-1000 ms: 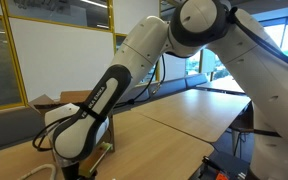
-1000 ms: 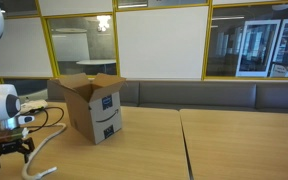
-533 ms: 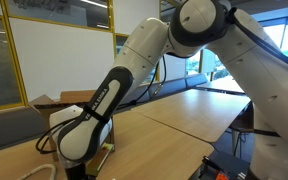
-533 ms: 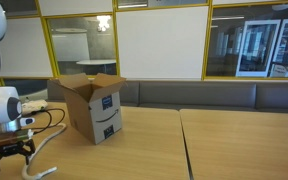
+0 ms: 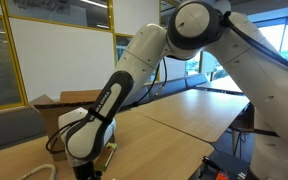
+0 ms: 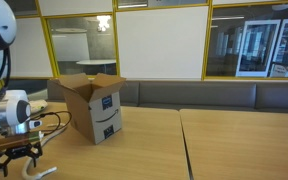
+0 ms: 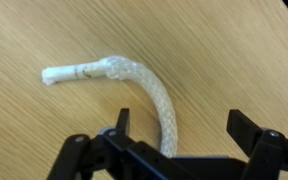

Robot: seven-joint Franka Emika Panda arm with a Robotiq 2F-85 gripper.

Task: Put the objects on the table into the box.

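A white braided cord [image 7: 134, 80] lies on the pale wooden table [image 7: 224, 50], its taped end pointing left, its body curving down between the fingers. My gripper [image 7: 182, 122] hangs just above it, open, with the cord close to the left finger [image 7: 122, 118] and untouched by the right one. In an exterior view the gripper [image 6: 18, 157] sits low at the table's left end, over the cord [image 6: 42, 170], left of the brown cardboard box [image 6: 92, 105] with raised flaps. The box [image 5: 54, 108] also shows behind my arm. Another white object lies on the table behind my gripper.
Black cables [image 6: 46, 118] run from my wrist toward the box. A seam [image 6: 182, 145] divides the table into sections. A bench [image 6: 214, 95] and glass walls stand behind the table. My arm [image 5: 134, 70] fills much of an exterior view.
My gripper has shifted a little to the right and lower over the cord's end. Its jaws stay open. The box has not moved.
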